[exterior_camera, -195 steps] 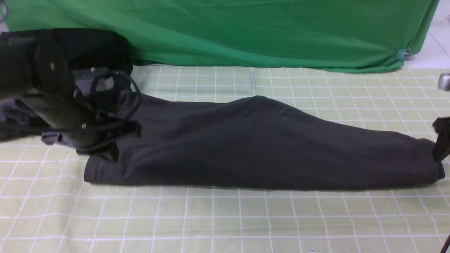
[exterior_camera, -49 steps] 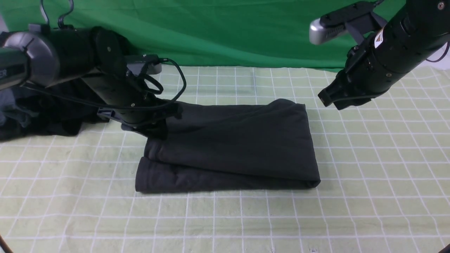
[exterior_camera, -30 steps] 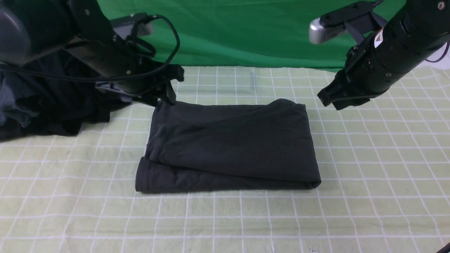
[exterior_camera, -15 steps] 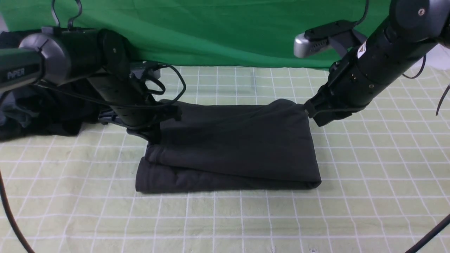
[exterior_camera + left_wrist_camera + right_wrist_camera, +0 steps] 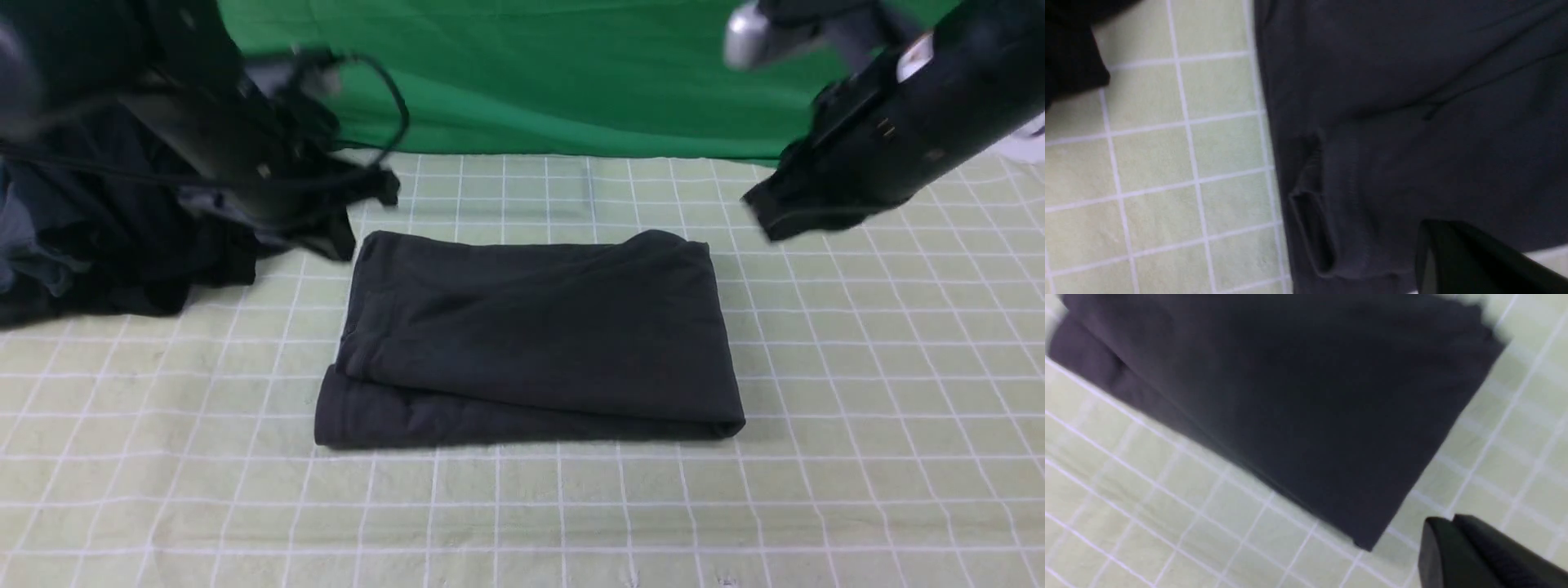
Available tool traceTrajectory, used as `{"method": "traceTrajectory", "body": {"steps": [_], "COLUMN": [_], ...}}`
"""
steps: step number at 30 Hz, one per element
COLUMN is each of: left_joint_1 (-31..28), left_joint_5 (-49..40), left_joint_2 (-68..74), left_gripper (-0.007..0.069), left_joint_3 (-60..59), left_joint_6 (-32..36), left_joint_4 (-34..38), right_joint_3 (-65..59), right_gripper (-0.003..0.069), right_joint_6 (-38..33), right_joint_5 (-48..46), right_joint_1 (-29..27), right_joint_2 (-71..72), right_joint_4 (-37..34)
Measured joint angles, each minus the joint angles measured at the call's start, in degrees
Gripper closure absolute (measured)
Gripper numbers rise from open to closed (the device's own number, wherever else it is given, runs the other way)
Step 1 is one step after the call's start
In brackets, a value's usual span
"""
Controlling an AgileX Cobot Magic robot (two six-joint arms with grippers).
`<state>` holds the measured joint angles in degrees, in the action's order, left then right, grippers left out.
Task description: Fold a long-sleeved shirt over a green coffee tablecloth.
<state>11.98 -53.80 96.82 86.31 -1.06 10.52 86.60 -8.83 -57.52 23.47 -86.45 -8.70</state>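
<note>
The long-sleeved shirt lies folded into a dark charcoal rectangle in the middle of the green coffee tablecloth, with its print and label hidden. A hemmed edge of the shirt shows in the left wrist view, and a folded corner of the shirt in the right wrist view. My left gripper hangs blurred above the shirt's back left corner, shut and holding nothing, and it shows as a dark wedge. My right gripper hovers off the back right corner, its fingers pressed together over bare cloth.
A heap of blacker and grey garments lies at the left edge behind my left arm, and a bit of it shows as a dark garment in the left wrist view. A plain vivid green backdrop hangs along the far side of the table.
Half a second ago both grippers were down at the shirt's back corners. Both have since lifted up and away from it. The shirt stays folded and has not shifted.
</note>
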Motion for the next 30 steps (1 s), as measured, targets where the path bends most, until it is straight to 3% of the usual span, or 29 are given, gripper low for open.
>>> {"method": "traceTrajectory", "body": {"steps": [7,12,20,23,30], "left_joint_1": [0.1,0.1,0.1,0.1,0.1], "left_joint_5": [0.3,4.5,14.0,16.9,19.1], "left_joint_2": [-23.6,-48.7,-79.1,-87.8,-93.5], "left_gripper": [0.0629,0.0629,0.0629,0.0629,0.0629], "left_joint_3": [-6.4,-21.7,-45.8,-53.8,-61.6], "left_joint_6": [1.1,1.1,0.4,-2.9,-3.4], "left_joint_4": [1.6,1.6,1.4,1.4,0.5], "right_joint_3": [-8.7,-30.5,-58.9,-65.7,-69.0], "right_gripper": [0.0658,0.0658,0.0657,0.0652,0.0617], "right_joint_6": [0.0,0.1,0.2,0.2,0.2], "right_joint_5": [13.3,37.5,60.2,66.0,68.4], "right_joint_1": [0.0,0.0,0.0,0.0,0.0], "right_joint_2": [22.6,49.4,78.0,84.2,86.5], "right_joint_4": [0.8,4.2,4.6,4.6,4.6]}}
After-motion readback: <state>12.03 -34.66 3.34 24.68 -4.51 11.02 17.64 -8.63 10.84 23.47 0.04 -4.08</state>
